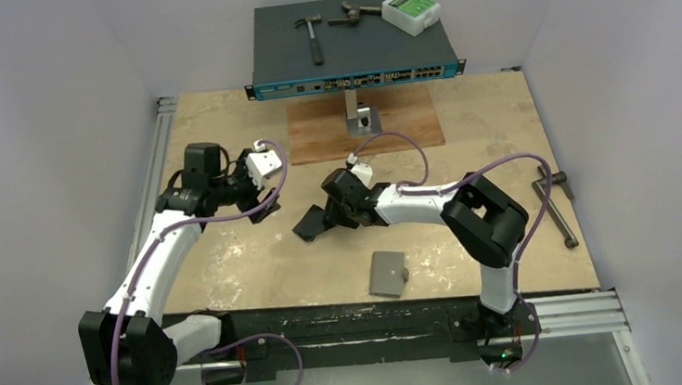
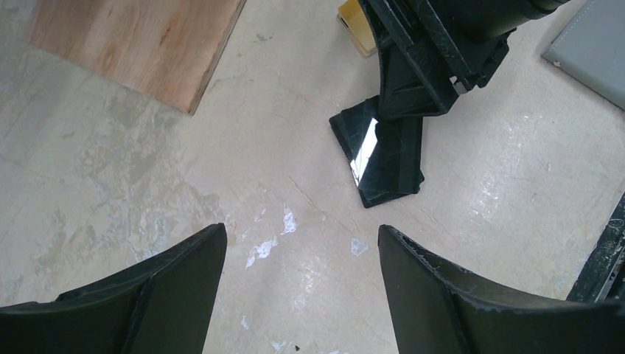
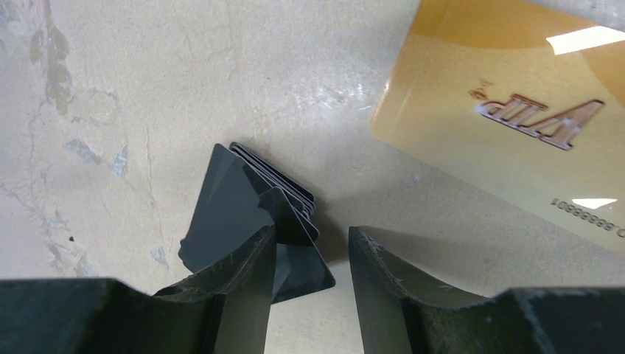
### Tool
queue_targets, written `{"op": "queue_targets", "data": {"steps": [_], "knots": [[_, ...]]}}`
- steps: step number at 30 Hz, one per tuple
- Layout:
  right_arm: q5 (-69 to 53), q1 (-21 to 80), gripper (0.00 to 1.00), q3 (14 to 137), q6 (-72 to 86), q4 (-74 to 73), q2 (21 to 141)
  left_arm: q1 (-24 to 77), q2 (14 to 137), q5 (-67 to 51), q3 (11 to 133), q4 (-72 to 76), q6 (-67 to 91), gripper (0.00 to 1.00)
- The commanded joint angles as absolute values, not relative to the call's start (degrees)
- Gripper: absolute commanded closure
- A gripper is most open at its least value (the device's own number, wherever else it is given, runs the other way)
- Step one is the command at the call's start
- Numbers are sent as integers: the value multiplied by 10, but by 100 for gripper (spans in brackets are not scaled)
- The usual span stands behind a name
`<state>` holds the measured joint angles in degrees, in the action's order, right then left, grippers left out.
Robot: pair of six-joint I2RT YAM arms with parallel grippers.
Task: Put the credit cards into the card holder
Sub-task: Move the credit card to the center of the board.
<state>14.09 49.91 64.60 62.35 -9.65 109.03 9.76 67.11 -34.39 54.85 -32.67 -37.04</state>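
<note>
The right claw (image 3: 311,234), half-parted and clamping nothing, straddles a corner of the stack of black cards. The glossy gold credit card (image 3: 508,125) lies flat just ahead. The flat grey card holder (image 1: 387,274) sits near this arm's base. The left claw (image 2: 302,230) gapes empty.

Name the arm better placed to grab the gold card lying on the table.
Right. The right gripper is down at the black cards, the gold card just beside them; the left gripper hangs open farther off, beyond those cards.
</note>
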Motion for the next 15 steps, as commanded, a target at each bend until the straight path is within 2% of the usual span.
{"op": "queue_targets", "data": {"steps": [1, 9, 15], "knots": [[161, 493, 59, 580, 619, -243, 1123, 93, 676, -359, 548, -310, -359, 25], [124, 481, 65, 551, 627, -188, 1109, 92, 681, -355, 549, -307, -357, 25], [88, 471, 59, 520, 617, -127, 1101, 92, 682, -354, 550, -307, -357, 25]]}}
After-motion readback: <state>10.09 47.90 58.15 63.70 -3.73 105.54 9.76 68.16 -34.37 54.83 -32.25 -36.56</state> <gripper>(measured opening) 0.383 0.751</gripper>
